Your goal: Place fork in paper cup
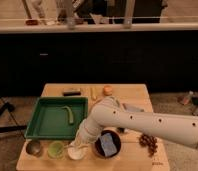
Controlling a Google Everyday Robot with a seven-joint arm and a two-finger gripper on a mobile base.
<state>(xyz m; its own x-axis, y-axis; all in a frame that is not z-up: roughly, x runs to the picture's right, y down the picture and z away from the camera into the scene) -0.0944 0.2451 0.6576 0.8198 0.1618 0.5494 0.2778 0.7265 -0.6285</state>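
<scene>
The small white paper cup point(76, 153) stands at the table's front edge, between a light green cup point(56, 149) and a dark bowl point(99, 151). My gripper point(81, 143) is at the end of the white arm, which reaches in from the right. It sits directly over the paper cup and is well above its rim. The fork shows as a thin thing in the gripper.
A green tray point(44, 122) holding a green vegetable point(69, 114) lies at the left. A grey metallic cup point(34, 148) stands at the front left. The dark bowl holds a blue object point(108, 143). Grapes point(148, 142) lie at the right. An orange fruit point(108, 90) and a dark bar point(71, 92) lie at the back.
</scene>
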